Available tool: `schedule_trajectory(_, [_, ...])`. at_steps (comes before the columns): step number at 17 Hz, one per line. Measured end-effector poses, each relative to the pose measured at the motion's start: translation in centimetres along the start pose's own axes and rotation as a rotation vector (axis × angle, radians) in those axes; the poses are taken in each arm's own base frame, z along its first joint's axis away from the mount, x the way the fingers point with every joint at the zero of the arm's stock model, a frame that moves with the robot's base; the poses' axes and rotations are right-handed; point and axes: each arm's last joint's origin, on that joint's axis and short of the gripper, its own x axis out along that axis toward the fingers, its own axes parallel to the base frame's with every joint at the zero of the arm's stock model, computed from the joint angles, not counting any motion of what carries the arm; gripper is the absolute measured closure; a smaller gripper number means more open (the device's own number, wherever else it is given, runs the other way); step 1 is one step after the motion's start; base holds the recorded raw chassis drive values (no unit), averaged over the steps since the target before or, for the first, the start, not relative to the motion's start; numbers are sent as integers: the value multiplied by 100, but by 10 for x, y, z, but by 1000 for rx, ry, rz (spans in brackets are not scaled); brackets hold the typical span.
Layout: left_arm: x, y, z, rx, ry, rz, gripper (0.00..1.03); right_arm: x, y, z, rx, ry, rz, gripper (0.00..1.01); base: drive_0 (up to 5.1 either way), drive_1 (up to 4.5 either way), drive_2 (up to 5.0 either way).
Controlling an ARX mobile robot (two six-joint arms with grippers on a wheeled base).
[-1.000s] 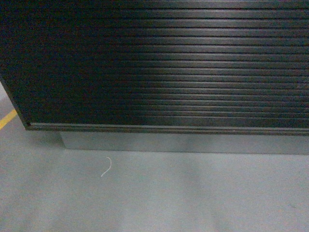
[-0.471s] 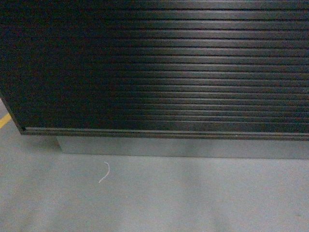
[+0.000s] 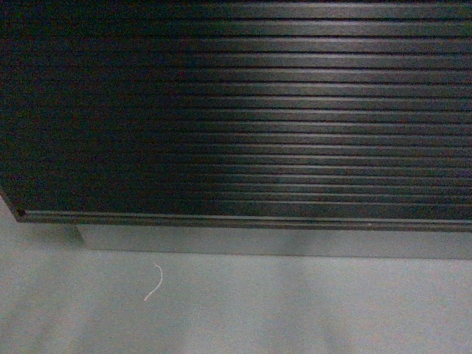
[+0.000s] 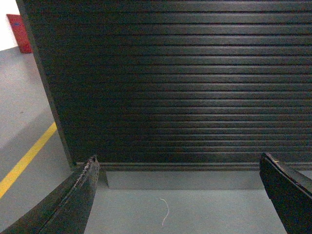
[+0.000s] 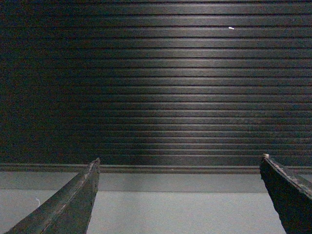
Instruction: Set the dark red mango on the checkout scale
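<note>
Three views, and each is filled by the ribbed dark front of the checkout (image 3: 243, 110); below it runs the grey plinth (image 3: 273, 242), then bare grey floor (image 3: 295, 310) with a thin white thread (image 3: 153, 283) lying on it; neither mango nor scale shows anywhere, so where the fruit sits I cannot say; nothing here reaches the counter top.

The left gripper (image 4: 183, 192) hangs low with its fingers (image 4: 73, 200) spread wide and nothing between them; through the gap you see the counter's left corner, a yellow line (image 4: 27, 158) on the floor and something red (image 4: 19, 33) far off to the left. The right gripper (image 5: 183, 192) is likewise spread and empty, facing the ribbed panel square on, its fingers (image 5: 73, 202) apart at the bottom of the view.

The relation that matters is up and down; both hands point at the counter's lower front near the floor, and the weighing surface, by my reckoning, must lie above them on top, out of sight. Neither arm looks the nearer; they sit at much the same height and stand-off. The fruit's long axis cannot be judged; a higher look would have to come first.
</note>
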Motion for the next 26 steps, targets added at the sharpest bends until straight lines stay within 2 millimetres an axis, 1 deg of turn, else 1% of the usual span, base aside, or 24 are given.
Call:
schedule_trajectory(11, [0,0,0,0,0,0,5,0,0,0,0,0,0,3,-7,283,-296])
schedule_trajectory(26, [0,0,0,0,1,0,5,0,0,0,0,2,0,3,0,82,-81])
